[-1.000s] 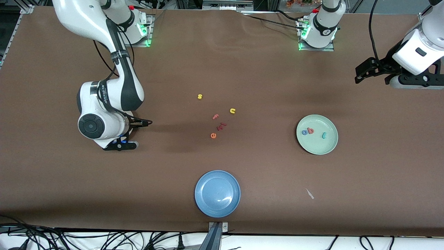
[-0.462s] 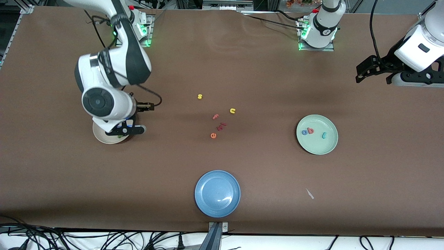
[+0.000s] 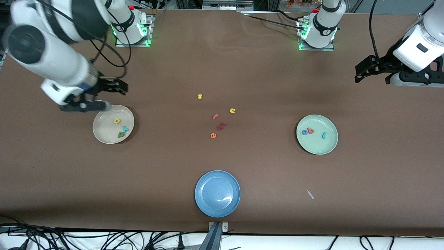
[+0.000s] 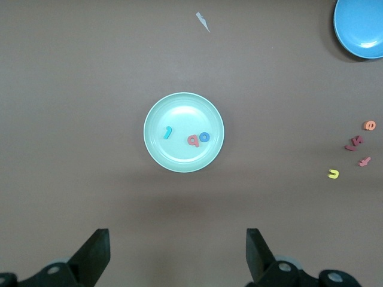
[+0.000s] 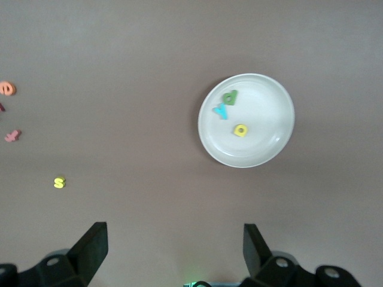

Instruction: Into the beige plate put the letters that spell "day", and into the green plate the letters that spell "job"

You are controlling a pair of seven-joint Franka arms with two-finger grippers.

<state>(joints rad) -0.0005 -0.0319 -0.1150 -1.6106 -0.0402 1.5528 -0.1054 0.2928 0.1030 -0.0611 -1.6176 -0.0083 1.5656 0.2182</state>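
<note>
This is a robotics lab. Two white Franka arms are bolted on metal base plates (image 3: pixel 316 45) with green status lights along one edge of a wide table (image 3: pixel 222 69) under a brown cover. Bundles of black cables (image 3: pixel 104 239) trail along the camera-side edge, and aluminium framing (image 3: pixel 222 4) stands past the bases.

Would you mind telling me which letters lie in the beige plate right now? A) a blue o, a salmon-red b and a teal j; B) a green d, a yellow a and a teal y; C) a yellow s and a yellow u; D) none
B: the beige plate holds the green d, the yellow a and the teal y.
</note>
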